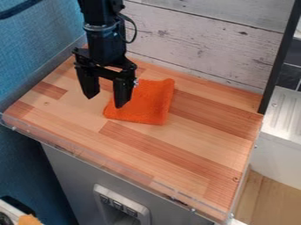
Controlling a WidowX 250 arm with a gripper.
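Nearest the camera, you have a grey cabinet front (73, 180) with a pale panel (100, 191) set into it. Above, at the far left of the wood-striped worktop (200, 151), your black pincer (106, 102) points down, released, its two fingers spread and grasping nothing. Just beside its right finger, partly behind it, an orange cloth (148, 103) lies flat on the wood, left of the middle. Farther out, you have a blue wall (35, 57) left, whitewashed boards (200, 48) along the far side, and a black post (279, 57) at the far right corner.
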